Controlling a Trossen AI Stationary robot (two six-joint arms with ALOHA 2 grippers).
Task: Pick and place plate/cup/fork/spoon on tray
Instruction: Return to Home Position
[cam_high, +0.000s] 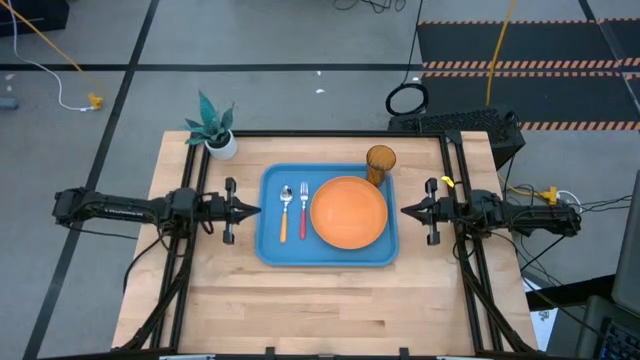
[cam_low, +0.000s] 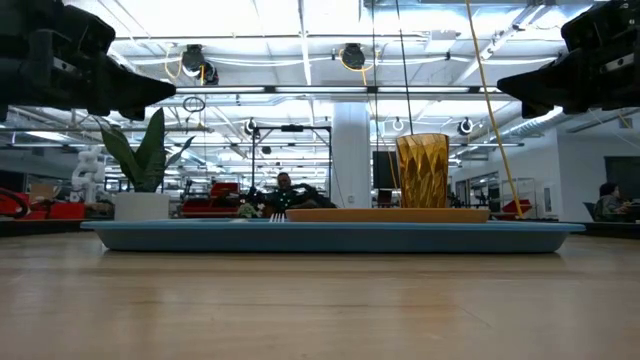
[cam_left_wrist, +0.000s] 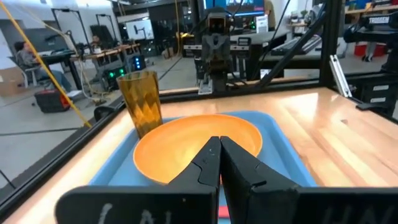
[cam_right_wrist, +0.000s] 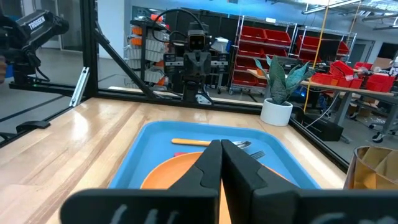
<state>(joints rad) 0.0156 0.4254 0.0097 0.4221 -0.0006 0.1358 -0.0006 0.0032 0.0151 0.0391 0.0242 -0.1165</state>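
High view shows plate (cam_high: 348, 212), cup (cam_high: 380, 160), fork (cam_high: 303, 208) and spoon (cam_high: 285, 210) all on the tray (cam_high: 272, 250); job looks done. Left jaws and right jaws are closed and empty, just off either tray end above the bench (cam_high: 300, 310). No danger, I'd say: the right jaws are still and clear of that tall cup nearby.

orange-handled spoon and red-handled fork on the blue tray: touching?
Apart. High view shows a strip of the blue plastic tray between the orange-handled silver spoon and the red-handled metal fork.
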